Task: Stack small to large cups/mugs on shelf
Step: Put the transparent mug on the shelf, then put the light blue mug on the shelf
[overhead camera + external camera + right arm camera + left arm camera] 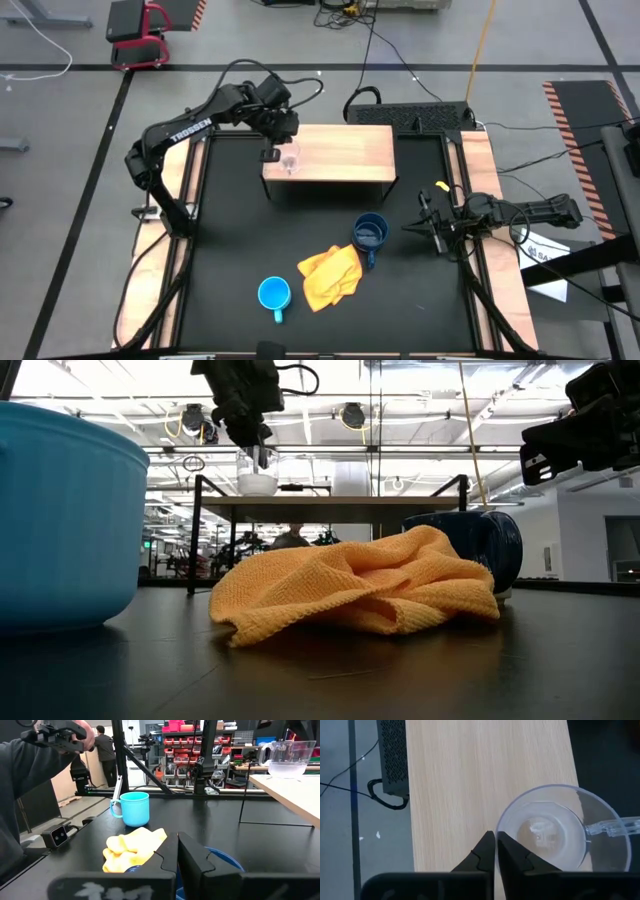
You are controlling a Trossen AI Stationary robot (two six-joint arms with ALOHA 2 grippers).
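At upper left in the high view, the left arm is bending over the shelf, its left claw pinched on the rim of the glass cup, which is sitting clear and upright on the shelf's left end. At right, the right claw is hovering narrow near the dark blue mug on the bench.

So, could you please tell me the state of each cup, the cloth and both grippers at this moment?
Glass cup: upright on the shelf, empty.
Light blue mug: upright on the table, ungrasped.
Dark blue mug: upright on the table, beside the cloth.
Yellow cloth: crumpled.
Left gripper: fingers shut on the glass cup's rim, above the shelf.
Right gripper: fingers shut, holding nothing.
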